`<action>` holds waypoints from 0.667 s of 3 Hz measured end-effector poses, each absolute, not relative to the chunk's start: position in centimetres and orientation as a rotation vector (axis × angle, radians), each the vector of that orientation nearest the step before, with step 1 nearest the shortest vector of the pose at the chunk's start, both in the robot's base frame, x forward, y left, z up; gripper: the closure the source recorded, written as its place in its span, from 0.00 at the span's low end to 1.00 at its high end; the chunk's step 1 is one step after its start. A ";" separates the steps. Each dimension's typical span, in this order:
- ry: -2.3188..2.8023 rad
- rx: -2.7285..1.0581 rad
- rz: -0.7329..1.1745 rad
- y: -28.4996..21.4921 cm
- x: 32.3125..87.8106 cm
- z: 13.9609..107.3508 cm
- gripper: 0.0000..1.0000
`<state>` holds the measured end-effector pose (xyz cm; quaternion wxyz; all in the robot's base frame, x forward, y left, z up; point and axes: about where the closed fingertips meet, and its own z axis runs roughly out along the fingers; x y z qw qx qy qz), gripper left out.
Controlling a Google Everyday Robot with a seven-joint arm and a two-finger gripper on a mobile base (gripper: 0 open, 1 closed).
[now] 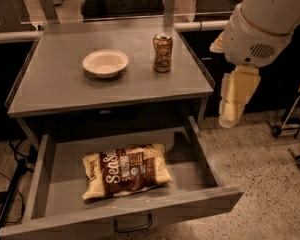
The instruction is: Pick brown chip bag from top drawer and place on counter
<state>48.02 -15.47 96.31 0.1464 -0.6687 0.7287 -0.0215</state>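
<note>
The brown chip bag [126,170] lies flat in the open top drawer [60,174], left of the middle, with its white script lettering facing up. The drawer is pulled out below the counter [65,84]. My gripper [232,113] hangs pointing down to the right of the counter's front right corner, above the floor, well above and right of the bag. It holds nothing. The white arm body [270,21] fills the upper right.
A white bowl [105,62] and a brown can [162,52] stand on the counter. The drawer's dark bar handle [133,226] is at the bottom. A wheeled stand [290,124] is on the speckled floor at right. Cables lie at far left.
</note>
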 end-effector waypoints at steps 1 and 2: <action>2.094 -1.932 -0.052 -15.2 48.1 96.2 0.00; 2.084 -1.938 -0.016 -13.3 47.9 94.1 0.00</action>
